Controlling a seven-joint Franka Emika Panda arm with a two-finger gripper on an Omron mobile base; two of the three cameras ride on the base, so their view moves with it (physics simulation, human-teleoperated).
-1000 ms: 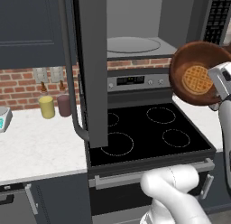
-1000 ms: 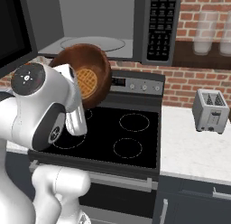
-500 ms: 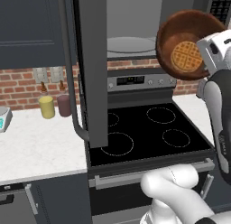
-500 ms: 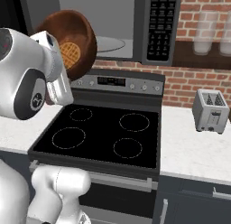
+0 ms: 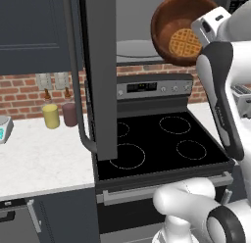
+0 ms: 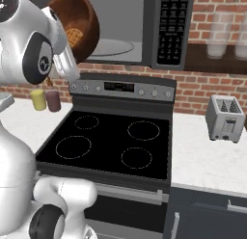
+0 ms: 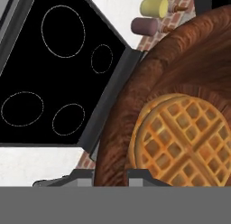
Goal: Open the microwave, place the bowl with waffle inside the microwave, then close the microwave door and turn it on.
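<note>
Bowl: bowl with waffle, tilted, raised before the open microwave cavity.
Claw: gripper clamped on the bowl's rim.
Door: microwave door swung out left, edge-on.
Below: stove.
Right: toaster well apart.

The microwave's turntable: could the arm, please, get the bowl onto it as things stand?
Probably yes: the microwave door stands swung wide, the turntable looks bare, and the gripper holds the bowl tilted before the opening.
</note>
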